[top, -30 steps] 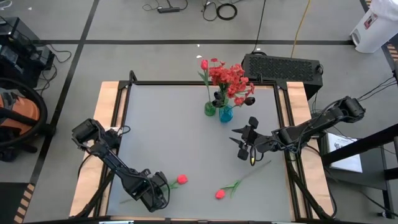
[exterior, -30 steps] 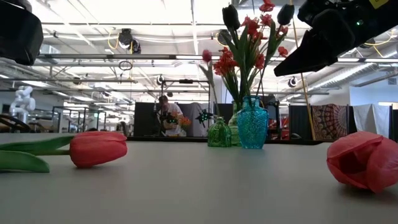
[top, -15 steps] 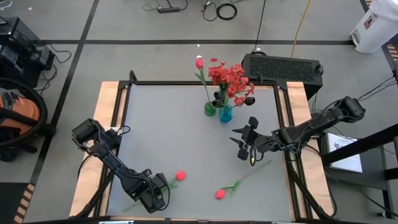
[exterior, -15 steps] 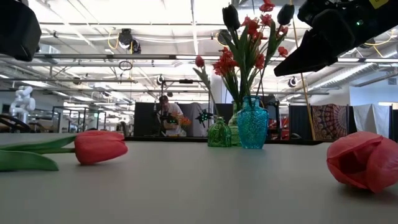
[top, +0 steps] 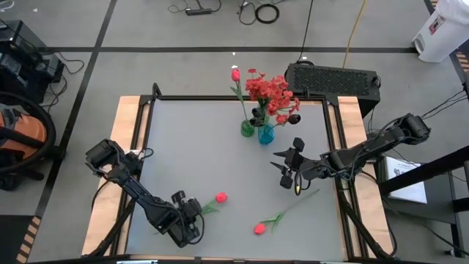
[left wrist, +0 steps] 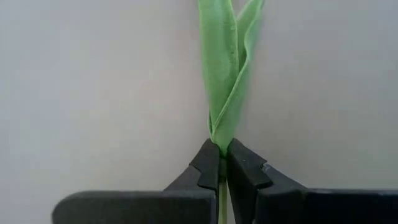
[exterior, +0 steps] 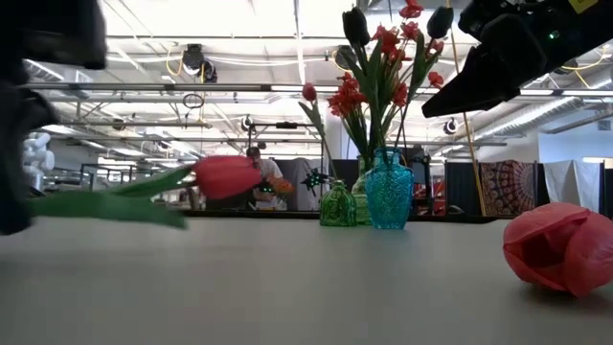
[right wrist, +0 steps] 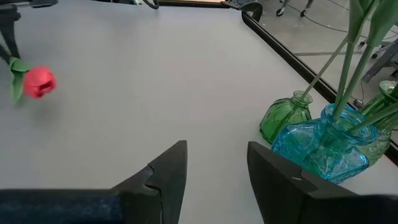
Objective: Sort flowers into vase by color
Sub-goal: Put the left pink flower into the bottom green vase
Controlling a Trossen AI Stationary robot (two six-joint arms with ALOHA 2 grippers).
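I've got the left gripper (left wrist: pixel 222 171) clamped on a tulip (top: pixel 220 198) stem, bloom clear of the table (top: pixel 205 147). Right gripper (right wrist: pixel 214 163) hangs parted near the vases (top: pixel 257 130).

Table top (top: pixel 220 161) matt grey, smooth; side rails (top: pixel 126 147) pale bare wood. Vases (exterior: pixel 388 196) glossy textured glass, blue and green

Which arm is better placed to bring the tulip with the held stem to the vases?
The left. Its gripper has jaws shut on the tulip stem, lifted off the table. The right gripper hovers open and empty near the vases.
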